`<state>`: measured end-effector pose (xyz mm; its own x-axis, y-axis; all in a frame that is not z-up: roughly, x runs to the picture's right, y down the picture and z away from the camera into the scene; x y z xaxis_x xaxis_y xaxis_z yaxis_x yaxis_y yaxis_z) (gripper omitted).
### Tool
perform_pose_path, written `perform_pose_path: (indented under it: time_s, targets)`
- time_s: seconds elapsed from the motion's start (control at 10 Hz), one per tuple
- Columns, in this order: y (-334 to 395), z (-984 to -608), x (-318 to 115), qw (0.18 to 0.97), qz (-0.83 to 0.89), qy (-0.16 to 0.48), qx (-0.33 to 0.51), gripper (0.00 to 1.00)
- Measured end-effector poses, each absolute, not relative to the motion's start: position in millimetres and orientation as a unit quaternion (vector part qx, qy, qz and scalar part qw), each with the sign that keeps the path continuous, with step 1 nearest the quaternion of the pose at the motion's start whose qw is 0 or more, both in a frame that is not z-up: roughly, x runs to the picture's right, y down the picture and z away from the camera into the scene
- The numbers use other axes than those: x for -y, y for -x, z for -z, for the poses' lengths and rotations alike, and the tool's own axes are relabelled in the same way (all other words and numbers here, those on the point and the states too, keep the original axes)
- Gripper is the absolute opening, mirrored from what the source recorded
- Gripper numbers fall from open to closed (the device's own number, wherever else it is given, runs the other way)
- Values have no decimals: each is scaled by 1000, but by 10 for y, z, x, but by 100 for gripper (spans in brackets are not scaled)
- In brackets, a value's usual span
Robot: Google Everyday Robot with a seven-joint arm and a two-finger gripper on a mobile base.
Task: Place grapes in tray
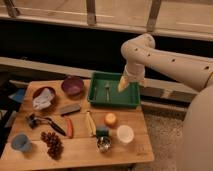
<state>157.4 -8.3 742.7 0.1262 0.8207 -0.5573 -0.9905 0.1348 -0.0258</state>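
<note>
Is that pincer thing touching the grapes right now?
Apart. The camera view shows the pincer hanging over the green tray, while the grapes lie far off on the table, beside the blue cup.

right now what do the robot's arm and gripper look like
The arm is cream-white, built of thick rounded segments with a bulbous joint and a row of small dark dots along the forearm. No cables show. The gripper, over the right side of the green tray, is pale yellow and tapers downward.
</note>
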Motion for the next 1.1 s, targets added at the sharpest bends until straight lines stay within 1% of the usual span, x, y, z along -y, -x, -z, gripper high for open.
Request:
perform_pose_path:
  time_s: [0.5, 0.7, 0.9, 1.1]
  targets:
    - [-1572, -7426, 84, 724, -626, 201, -211, 80]
    - [-1489, -7364, 78, 738, -610, 207, -202, 80]
    - [-1139, -7325, 68, 762, -581, 220, -183, 80]
    - [-571, -7308, 39, 789, -543, 237, -163, 80]
